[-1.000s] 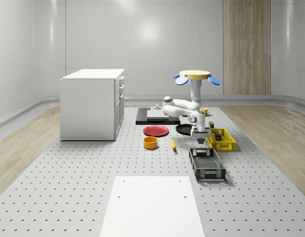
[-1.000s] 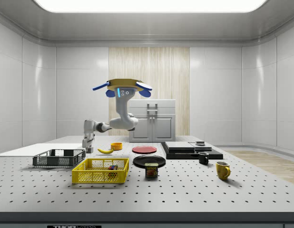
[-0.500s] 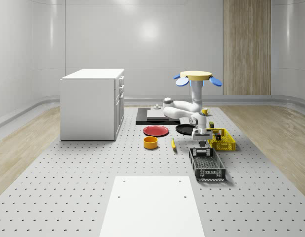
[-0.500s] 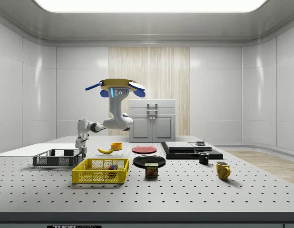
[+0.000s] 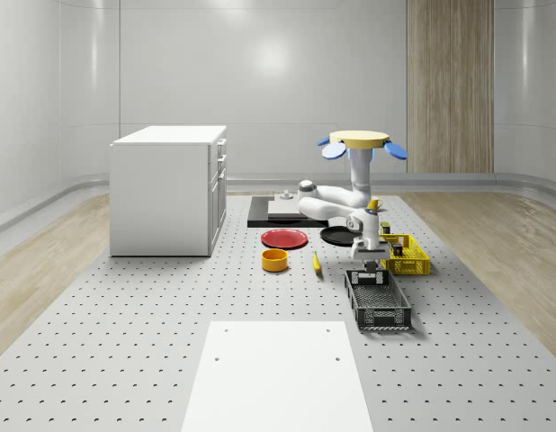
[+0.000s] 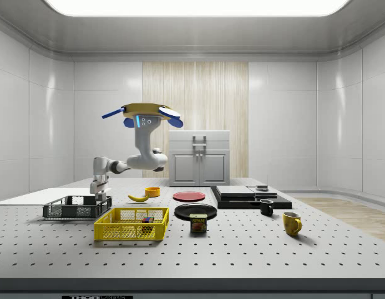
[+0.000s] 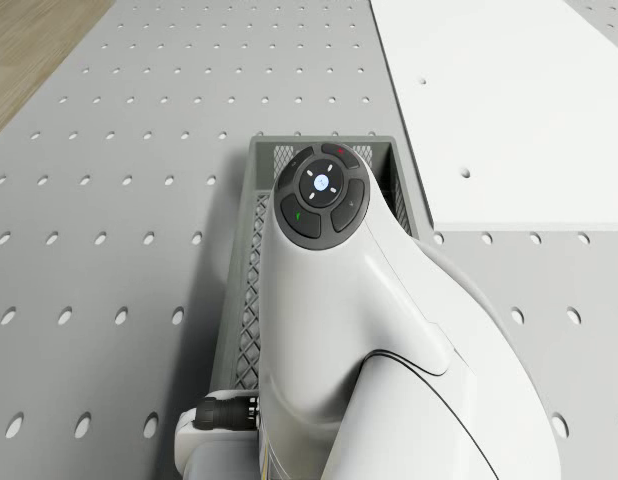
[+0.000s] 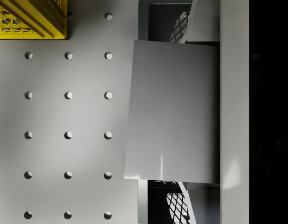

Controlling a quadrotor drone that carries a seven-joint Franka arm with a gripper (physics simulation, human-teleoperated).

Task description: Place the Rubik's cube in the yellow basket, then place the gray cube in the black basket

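gray cube gripped in the end effector above the black basket; drone hovers over the counter.

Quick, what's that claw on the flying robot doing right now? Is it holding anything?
Gripper: shut on the gray cube, held over the end of the black basket nearest the yellow basket; the drone hovers above.
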